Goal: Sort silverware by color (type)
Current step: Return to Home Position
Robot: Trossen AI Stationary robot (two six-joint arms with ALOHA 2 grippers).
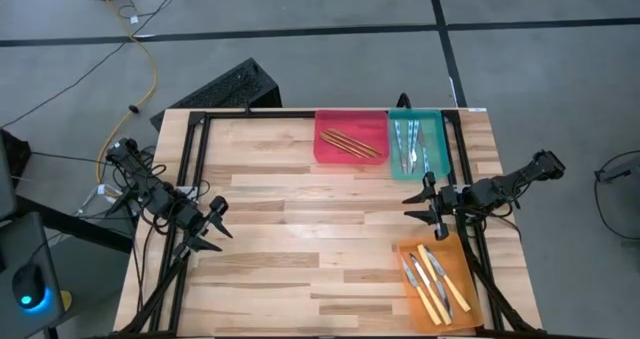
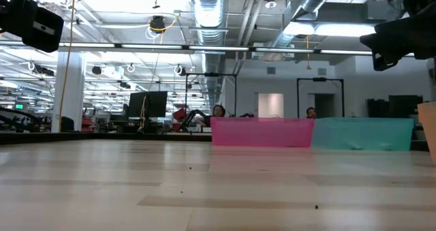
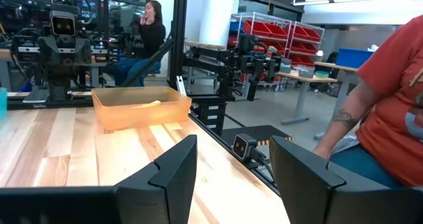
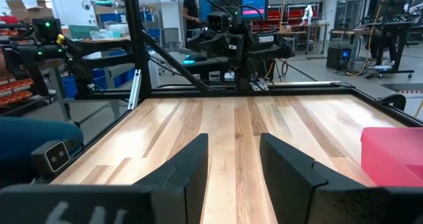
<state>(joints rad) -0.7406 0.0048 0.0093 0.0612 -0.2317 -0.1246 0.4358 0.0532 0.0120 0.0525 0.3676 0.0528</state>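
With tan wooden sticks (image 1: 350,144) in the red plastic tray (image 1: 330,124), light-blue-handled metal pieces (image 1: 408,147) in the teal tray (image 1: 437,129) and yellow-handled knives (image 1: 430,279) in the orange tray (image 1: 457,254), the left gripper (image 1: 212,226) and right gripper (image 1: 420,206), jaws apart and empty above the wooden worktop (image 1: 300,219), should retract slowly, clear of tray rims.

You have three trays on the table: one red tray (image 1: 350,120), one teal tray (image 1: 437,129) and one orange tray (image 1: 465,254). In the red one you can count about four tan sticks (image 1: 350,144), though they lie too close together to be sure. The teal one holds three or four blue-handled pieces (image 1: 408,144), and the orange one about four yellow-handled knives (image 1: 432,279).
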